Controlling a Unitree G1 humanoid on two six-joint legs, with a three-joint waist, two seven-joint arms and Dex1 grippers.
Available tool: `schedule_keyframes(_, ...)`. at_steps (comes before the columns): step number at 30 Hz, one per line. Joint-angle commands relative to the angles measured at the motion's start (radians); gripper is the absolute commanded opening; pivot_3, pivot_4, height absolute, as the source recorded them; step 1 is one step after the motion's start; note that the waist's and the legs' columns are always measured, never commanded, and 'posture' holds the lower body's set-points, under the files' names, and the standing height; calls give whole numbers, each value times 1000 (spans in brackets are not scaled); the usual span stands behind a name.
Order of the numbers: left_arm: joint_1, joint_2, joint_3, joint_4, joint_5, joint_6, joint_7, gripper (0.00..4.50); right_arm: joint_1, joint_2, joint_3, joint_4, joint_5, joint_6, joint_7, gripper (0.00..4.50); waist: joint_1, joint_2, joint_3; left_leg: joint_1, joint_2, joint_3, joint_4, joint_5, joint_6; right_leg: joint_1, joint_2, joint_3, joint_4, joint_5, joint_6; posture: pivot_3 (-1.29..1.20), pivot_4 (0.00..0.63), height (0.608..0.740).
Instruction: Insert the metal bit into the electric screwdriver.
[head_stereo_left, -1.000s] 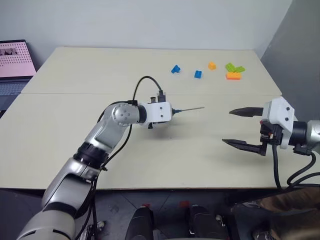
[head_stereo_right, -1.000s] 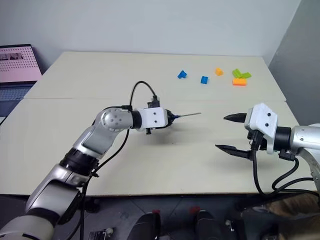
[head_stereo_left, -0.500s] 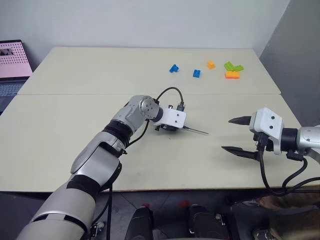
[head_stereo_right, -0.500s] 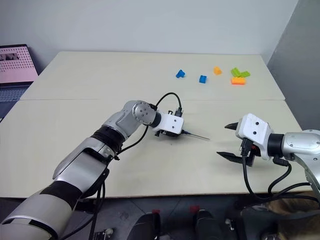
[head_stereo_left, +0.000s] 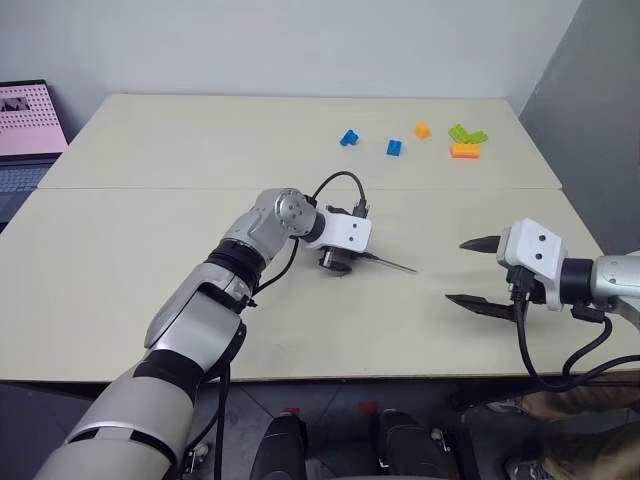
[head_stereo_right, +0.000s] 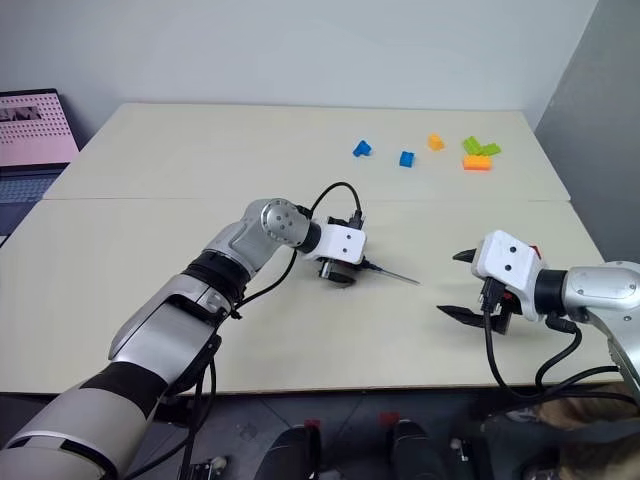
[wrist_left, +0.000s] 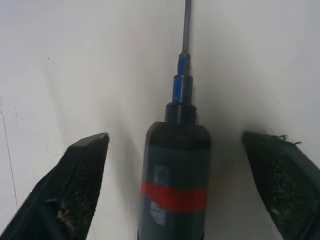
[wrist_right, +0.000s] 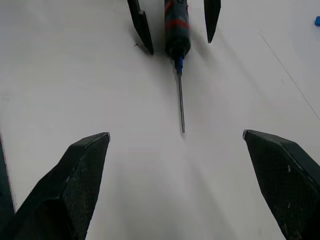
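Grey metal bit (wrist_right: 181, 102) sits seated in the electric screwdriver (wrist_left: 175, 185), which my left claw (wrist_left: 175, 150) just released, fingers now wide and empty, so insertion looks finished.

The left claw (wrist_left: 185, 150) has sprung open, apparently leaving the electric screwdriver (wrist_left: 176, 175) on the table (head_stereo_left: 150, 260).

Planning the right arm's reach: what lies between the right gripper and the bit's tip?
Bare table: the right wrist view shows nothing between the right gripper and the bit.
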Motion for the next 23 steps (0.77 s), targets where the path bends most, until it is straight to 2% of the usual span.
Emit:
schedule_keyframes(1, -9, 32, 54, -22, -36, 24, -17, 4470, -21, -22, -22, -8, 6, -15, 13, 4500, -1, 0, 0, 0, 0, 0, 0, 0, 0, 0, 0, 0, 0, 0, 0, 0, 150, 740)
schedule_keyframes(3, -10, 55, 103, -53, -87, 60, -36, 4470, -20, -24, -29, -7, 8, -15, 14, 4500, -3, 0, 0, 0, 0, 0, 0, 0, 0, -1, 0, 0, 1, 0, 0, 0, 150, 740)
schedule_keyframes(7, 27, 174, 266, -226, -270, 324, -178, 4470, -7, -28, -61, -12, 22, -7, 19, 4500, -6, 0, 0, 0, 1, 0, 0, 0, 0, -2, 1, 0, 3, 0, 0, 0, 150, 740)
schedule_keyframes(15, 316, 506, 448, -674, -463, 645, -339, 4470, 35, -37, -118, 11, 38, -21, 43, 4500, -5, 0, 0, 3, 1, 0, 0, 0, 0, -3, 1, 0, 13, -3, -4, 0, 150, 740)
schedule_keyframes(21, 489, 590, 566, -867, -602, 796, -318, 4470, 11, -47, -111, 66, 37, -43, 61, 4500, 2, 0, 0, 8, 1, 0, 3, 0, -1, 1, -2, -1, 14, -6, -9, 0, 150, 740)
schedule_keyframes(23, 523, 600, 564, -876, -605, 804, -307, 4470, -12, -47, -90, 87, 34, -53, 69, 4500, 2, 0, 0, 11, 0, 1, 3, 0, -1, 4, -3, 0, 13, -6, -9, 0, 150, 740)
